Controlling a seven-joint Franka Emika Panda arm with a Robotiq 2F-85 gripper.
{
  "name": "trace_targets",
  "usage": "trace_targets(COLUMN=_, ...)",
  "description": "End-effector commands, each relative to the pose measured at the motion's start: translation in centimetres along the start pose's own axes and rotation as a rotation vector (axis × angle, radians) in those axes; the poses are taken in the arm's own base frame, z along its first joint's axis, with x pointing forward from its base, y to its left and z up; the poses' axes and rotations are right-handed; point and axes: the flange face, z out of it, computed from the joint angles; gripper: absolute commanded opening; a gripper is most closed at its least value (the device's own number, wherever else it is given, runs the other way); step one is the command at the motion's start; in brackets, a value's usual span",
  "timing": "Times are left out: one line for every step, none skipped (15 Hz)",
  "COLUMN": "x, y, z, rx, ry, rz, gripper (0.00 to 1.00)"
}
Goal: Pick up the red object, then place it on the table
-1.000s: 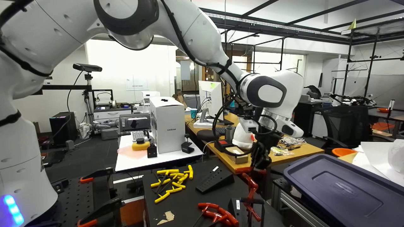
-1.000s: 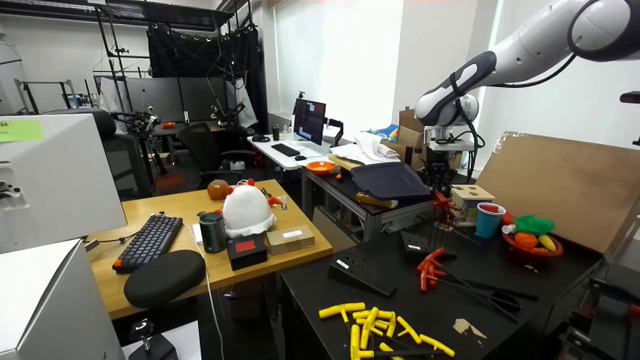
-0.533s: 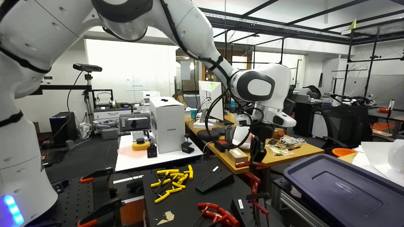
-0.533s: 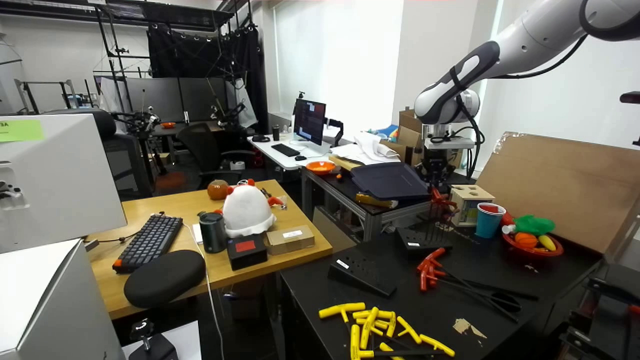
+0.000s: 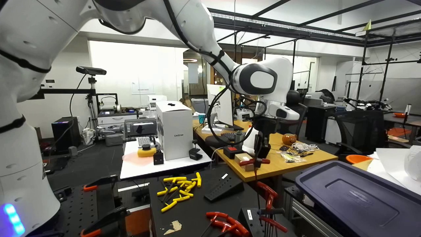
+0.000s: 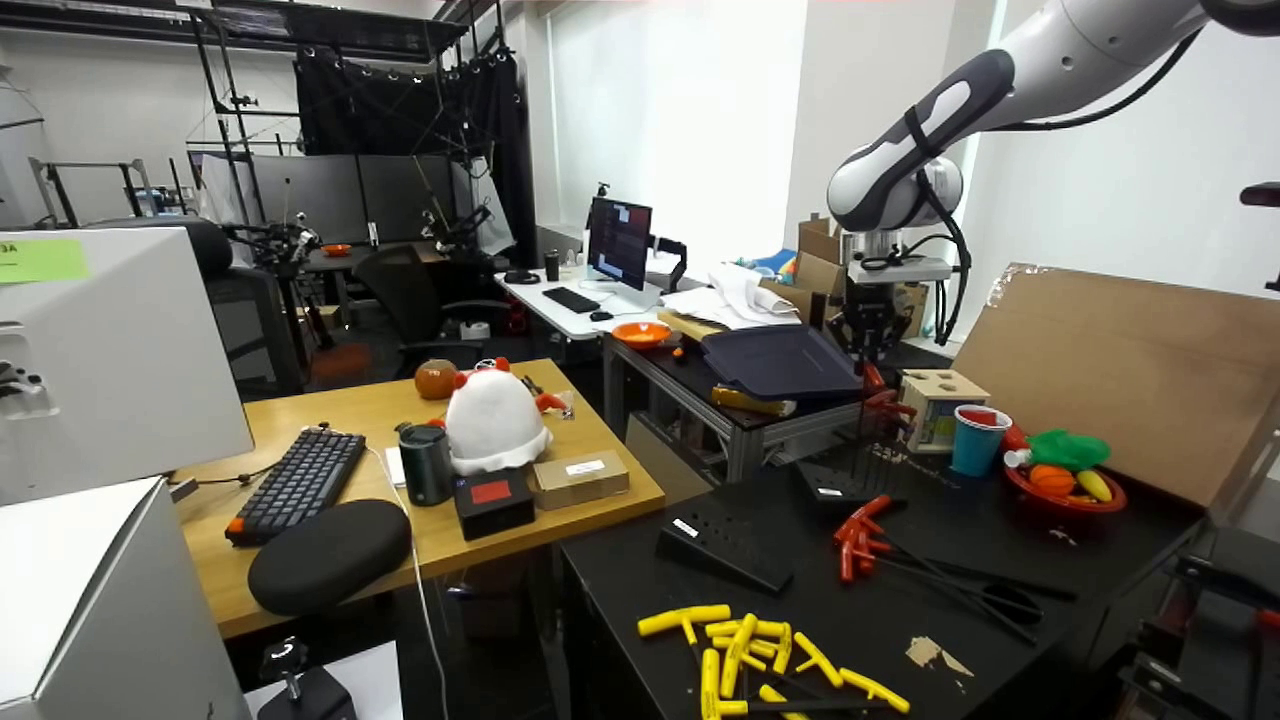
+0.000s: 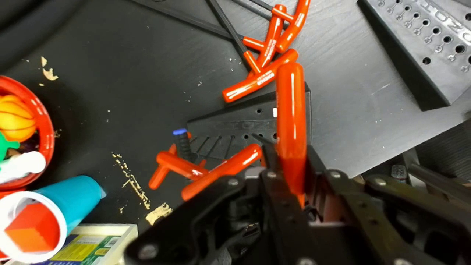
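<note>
My gripper (image 7: 292, 154) is shut on a red T-handle tool, the red object (image 7: 291, 110), its grip lying between the two fingers. In an exterior view the red object (image 5: 255, 162) hangs from the gripper (image 5: 260, 154), its thin dark shaft pointing down; I cannot tell whether the tip is clear of the black holder (image 7: 224, 127) beneath. Several other red handles (image 7: 224, 169) stand in that holder. In an exterior view the gripper (image 6: 868, 345) is small and dark. The tan wooden table (image 6: 578, 440) stands apart from the black surface, beyond it in an exterior view (image 5: 315, 156).
Loose red hex keys (image 7: 257, 81), yellow ones (image 5: 184, 187) and a second black wedge holder (image 5: 225, 189) lie on the black surface. A blue cup (image 6: 972, 450), red bowl (image 6: 1070, 508) and wooden box (image 6: 935, 420) stand nearby. A white plush (image 6: 490, 420) sits on the table.
My gripper has risen with the red tool, drifting left in an exterior view. The holder and the red handles in it have shifted slightly.
</note>
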Motion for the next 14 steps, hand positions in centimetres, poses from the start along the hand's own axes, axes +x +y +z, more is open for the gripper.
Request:
trace_targets(x=-1.6, y=0.4, z=-2.3, rx=-0.006, ry=-0.019, rz=-0.005, gripper=0.05)
trace_targets(x=-1.8, y=0.4, z=-2.8, rx=-0.004, ry=-0.021, rz=-0.013, gripper=0.05)
trace_targets(x=-2.1, y=0.5, z=-3.3, rx=-0.002, ry=-0.020, rz=-0.021, gripper=0.05)
trace_targets(x=-2.3, y=0.5, z=-3.9, rx=-0.003, ry=-0.019, rz=-0.027, gripper=0.05)
trace_targets(x=-2.7, y=0.5, z=-4.7, rx=-0.003, ry=-0.020, rz=-0.033, gripper=0.05)
trace_targets(x=-3.2, y=0.3, z=-5.5, rx=-0.005, ry=-0.015, rz=-0.045, gripper=0.05)
trace_targets(x=-3.8, y=0.2, z=-6.5, rx=-0.006, ry=-0.007, rz=-0.059, gripper=0.05)
trace_targets(x=-4.3, y=0.1, z=-7.4, rx=-0.008, ry=0.003, rz=-0.073, gripper=0.05)
trace_targets(x=-4.9, y=0.0, z=-8.3, rx=-0.005, ry=0.007, rz=-0.093, gripper=0.05)
trace_targets(x=-5.5, y=-0.2, z=-9.1, rx=-0.003, ry=0.009, rz=-0.112, gripper=0.05)
trace_targets(x=-6.0, y=-0.3, z=-9.8, rx=-0.001, ry=0.011, rz=-0.119, gripper=0.05)
trace_targets(x=-6.5, y=-0.6, z=-10.4, rx=0.000, ry=0.004, rz=-0.133, gripper=0.05)
trace_targets(x=-6.9, y=-0.6, z=-10.9, rx=0.001, ry=0.002, rz=-0.145, gripper=0.05)
trace_targets(x=-7.3, y=-0.7, z=-11.4, rx=0.000, ry=-0.005, rz=-0.159, gripper=0.05)
